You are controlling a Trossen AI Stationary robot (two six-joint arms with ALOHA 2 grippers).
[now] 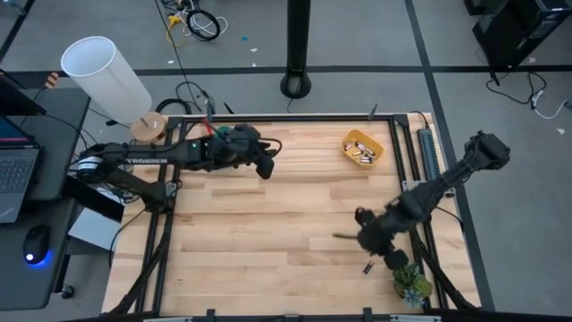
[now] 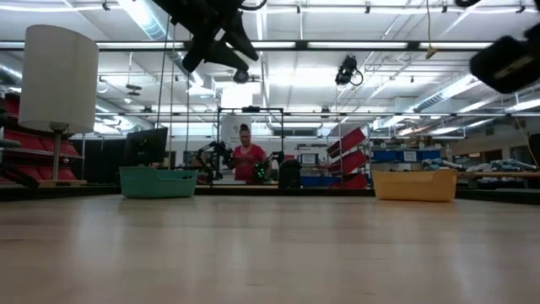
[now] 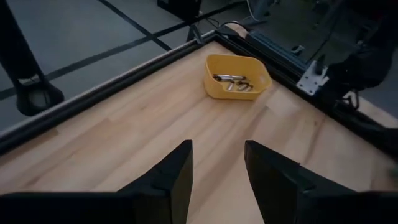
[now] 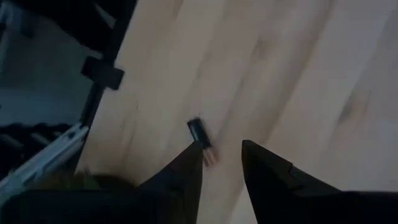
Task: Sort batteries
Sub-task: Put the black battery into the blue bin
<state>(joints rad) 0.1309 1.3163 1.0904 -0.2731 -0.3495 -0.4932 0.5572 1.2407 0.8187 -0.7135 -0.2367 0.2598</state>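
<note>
Several silvery batteries point(image 3: 235, 83) lie in the yellow bin point(image 1: 362, 148) at the table's far right. One dark battery point(image 4: 198, 132) lies on the wood at the near right point(image 1: 366, 267). My right gripper point(image 4: 221, 163) hangs open just above the dark battery, which lies just beyond one fingertip, not between the fingers. My left gripper point(image 3: 217, 168) is open and empty, raised at the far left point(image 1: 265, 165) beside the teal bin point(image 2: 158, 181), which the arm partly hides from above.
A small green plant point(image 1: 411, 282) stands at the near right corner, close to my right arm. A white lamp point(image 1: 107, 76) stands off the far left corner. A black frame rail point(image 3: 124, 81) borders the table. A person point(image 2: 247, 160) is in the room far behind.
</note>
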